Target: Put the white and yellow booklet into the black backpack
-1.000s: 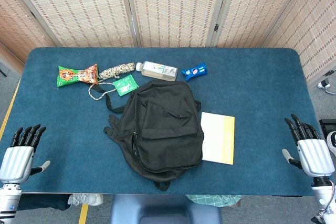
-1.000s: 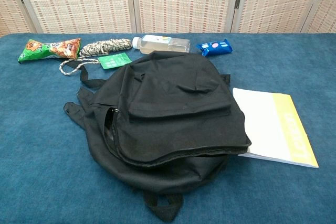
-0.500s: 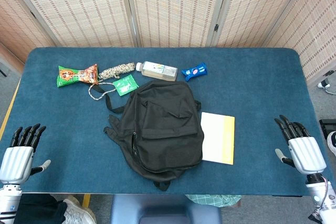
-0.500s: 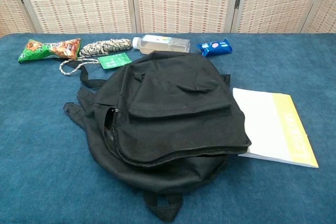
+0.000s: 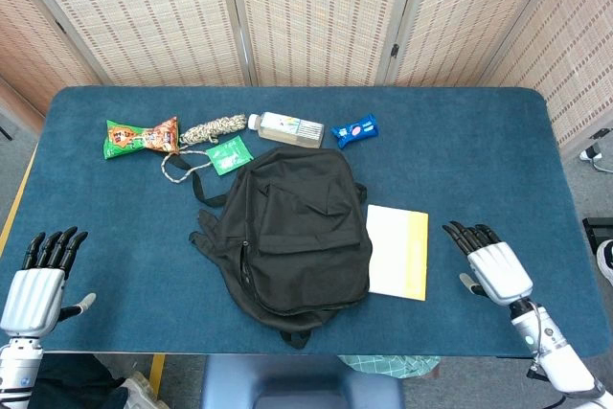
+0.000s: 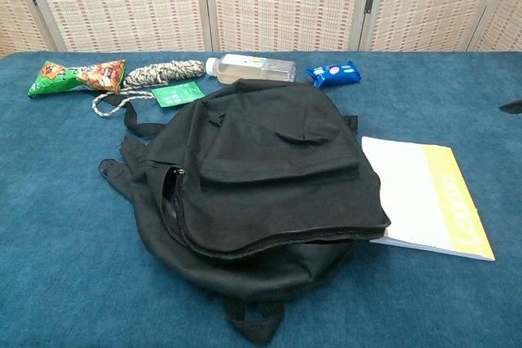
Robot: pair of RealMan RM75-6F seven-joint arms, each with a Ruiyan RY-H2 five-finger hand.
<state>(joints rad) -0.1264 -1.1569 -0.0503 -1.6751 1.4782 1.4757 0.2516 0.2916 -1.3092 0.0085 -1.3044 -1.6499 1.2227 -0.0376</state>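
Observation:
The black backpack (image 5: 292, 232) lies flat in the middle of the blue table, its zip open along the near side (image 6: 269, 238). The white and yellow booklet (image 5: 398, 251) (image 6: 420, 193) lies flat just right of it, its left edge tucked under the backpack. My right hand (image 5: 493, 267) hovers open over the table right of the booklet, fingers close together, not touching it; only a dark fingertip (image 6: 514, 107) shows at the chest view's right edge. My left hand (image 5: 38, 280) stays open at the table's front left corner, holding nothing.
Along the far side lie a green and orange snack bag (image 5: 140, 136), a coiled rope (image 5: 206, 131), a green packet (image 5: 230, 154), a clear bottle (image 5: 285, 128) and a blue wrapped snack (image 5: 354, 129). Woven screens stand behind the table (image 5: 479, 141).
My right hand has moved left from the table's right edge toward the booklet. The left hand, backpack and booklet have not moved.

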